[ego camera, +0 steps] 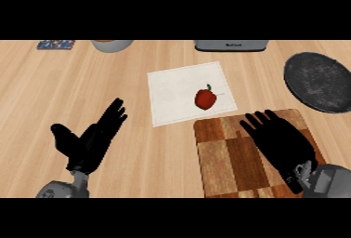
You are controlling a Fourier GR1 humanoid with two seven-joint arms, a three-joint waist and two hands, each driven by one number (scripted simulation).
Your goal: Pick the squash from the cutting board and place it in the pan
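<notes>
Over at the far left, the left hand (89, 139) is hovering above the pale wooden table (41, 83), coming in from the lower edge on its grey forearm (65, 189). Its fingers (113, 114) are stretching out straight, pointing up and to the right, the thumb is spreading off to the left, and it is gripping nothing.

Along the far edge, a small patterned blue pad (56, 44) is lying at the left. A grey bowl (111, 45) is sitting just to its right, cut off by the view's top.

Towards the middle, a white cloth (171, 100) is lying flat and slightly turned, and a red pepper (205, 98) with a green stem is resting on its right half. Behind the cloth, a silver toaster (230, 45) is standing at the far edge.

Just below the cloth's lower right corner, the chequered wooden cutting board (223, 158) is lying, well apart from the left hand. The right hand (281, 144) is spreading palm down over the board's right part, its fingers straight and open, pointing up and to the left. The squash is not showing on the bare wood, and I cannot tell whether it is lying under that hand.

At the far right, the dark round pan (319, 81) is sitting beyond the board, partly cut off by the view's edge and holding nothing.
</notes>
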